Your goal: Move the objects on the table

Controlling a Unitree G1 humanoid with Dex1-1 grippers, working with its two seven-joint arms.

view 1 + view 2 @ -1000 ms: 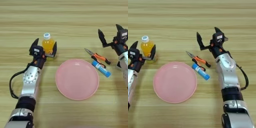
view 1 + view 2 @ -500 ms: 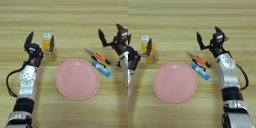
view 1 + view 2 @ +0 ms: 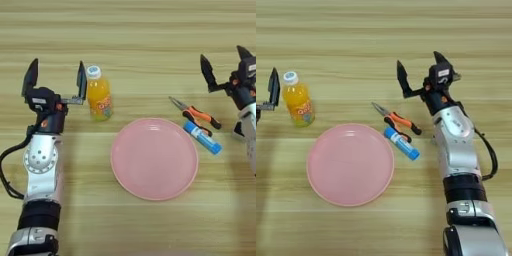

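Observation:
The orange-juice bottle (image 3: 99, 95) stands upright on the wooden table (image 3: 130, 35), left of centre. My left gripper (image 3: 56, 80) is open just to its left, with nothing between the fingers, and the nearer finger (image 3: 81, 80) is close beside the bottle. The round pink plate (image 3: 154, 157) lies in the middle, nearer to me. Right of the plate lie the orange-handled pliers (image 3: 398, 118) and, just in front of them, the blue-and-white tube (image 3: 401, 143). My right gripper (image 3: 421, 72) is open and holds nothing, hovering behind and to the right of the pliers.
Bare wood stretches across the far half of the table and along the near edge in front of the plate. My forearms (image 3: 456, 145) come in from the near left and near right.
My left gripper has drawn back to the left, so the bottle that stood between its fingers now stands free to its right. The right arm has moved only slightly.

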